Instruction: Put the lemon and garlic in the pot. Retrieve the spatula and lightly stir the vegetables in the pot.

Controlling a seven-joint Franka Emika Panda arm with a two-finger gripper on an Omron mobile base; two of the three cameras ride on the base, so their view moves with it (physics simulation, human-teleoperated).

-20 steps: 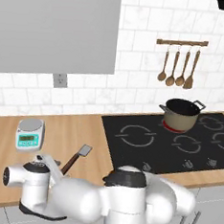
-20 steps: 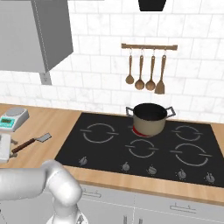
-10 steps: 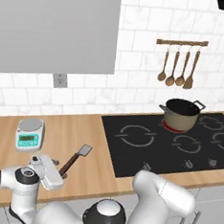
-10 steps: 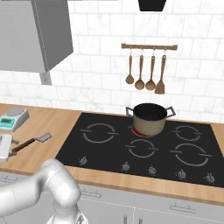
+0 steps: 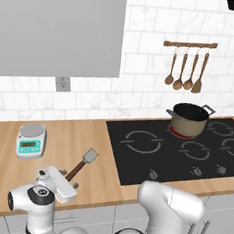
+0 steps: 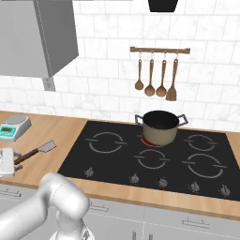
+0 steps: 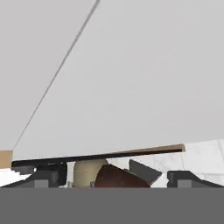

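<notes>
Spatula (image 5: 80,166) lies flat on the wooden counter (image 5: 77,135), left of the black cooktop (image 5: 186,150), blade toward the wall, dark handle running back toward the robot. Hand (image 5: 58,184) sits low at the handle's near end, jaws wide, nothing held. Whether the tips already touch the handle, can't tell.

Pot (image 5: 189,120) stands on the rear burner, well apart from the spatula. Its inside is dark, contents not readable.

Handling guess: spatula is light, stiff and thin, lying flush on the counter, so it's hard to get fingers under. The handle is the place to grab, near the middle for balance; the flat blade would likely slip and tilt. A smooth handle may rotate in a two-finger pinch while stirring.

Left base view gives the hand over the handle end plus a kitchen scale (image 5: 31,140) just beyond. Right base view shows the spatula (image 6: 35,152) from the side and the wooden utensils (image 6: 157,77) on the wall rail above the pot. Hand view looks nearly level: brown handle end (image 7: 118,178) close up between the tips, beige pot (image 7: 87,173) far behind.
</notes>
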